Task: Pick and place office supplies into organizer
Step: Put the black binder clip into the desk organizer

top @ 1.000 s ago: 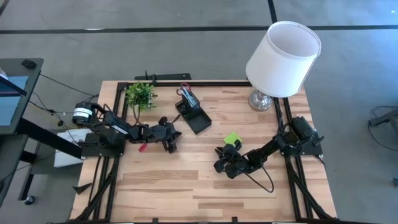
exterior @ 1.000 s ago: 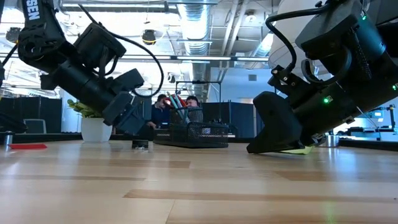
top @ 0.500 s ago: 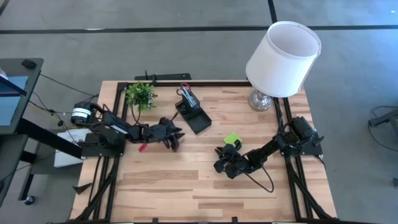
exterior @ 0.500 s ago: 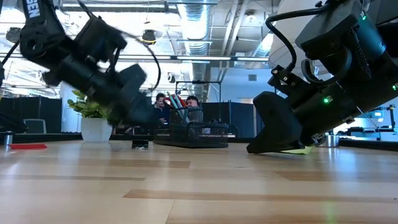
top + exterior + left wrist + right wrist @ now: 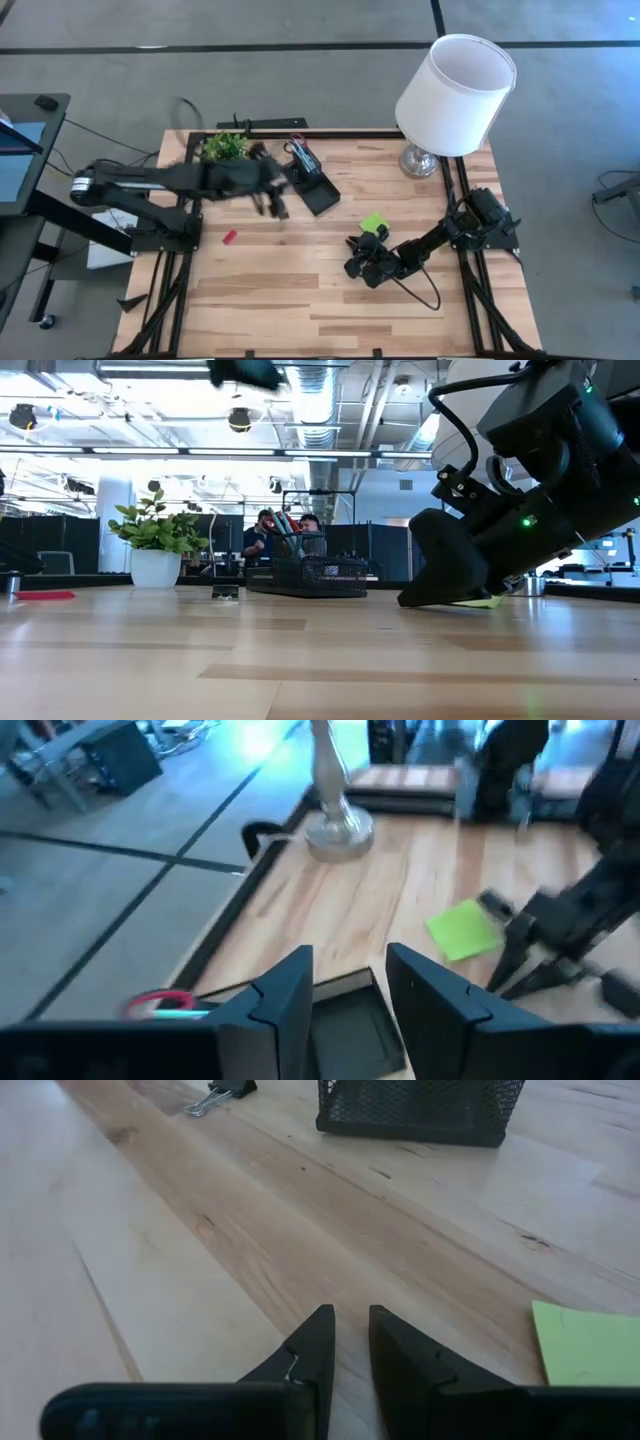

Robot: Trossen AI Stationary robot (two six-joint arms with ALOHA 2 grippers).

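Note:
My left gripper [image 5: 276, 200] hangs open above the table beside the black mesh organizer [image 5: 314, 186]. In its wrist view the left gripper [image 5: 350, 1005] has nothing between its fingers, and the organizer's tray [image 5: 345, 1035] lies below them. Red-handled scissors [image 5: 155, 1003] stand in the organizer's cup [image 5: 298, 151]. A black binder clip [image 5: 226, 592] lies on the table before the organizer [image 5: 310, 572]. My right gripper [image 5: 347, 1342] sits low over the wood near the lime-green sticky-note pad [image 5: 373, 221], fingers a little apart and holding nothing. A small red bit [image 5: 229, 237] lies at the left.
A potted plant [image 5: 225, 148] stands at the far left, close behind my left arm. A white-shaded lamp [image 5: 455, 92] stands at the far right, its metal base [image 5: 338, 825] on the wood. Bare wood fills the near half of the table. People show beyond the organizer in the low view.
My left gripper has opened, risen from the table beside the binder clip and swung toward the far edge, ending beside the organizer. It has risen to the top edge of the low view. The clip stays on the table. My right arm has kept still.

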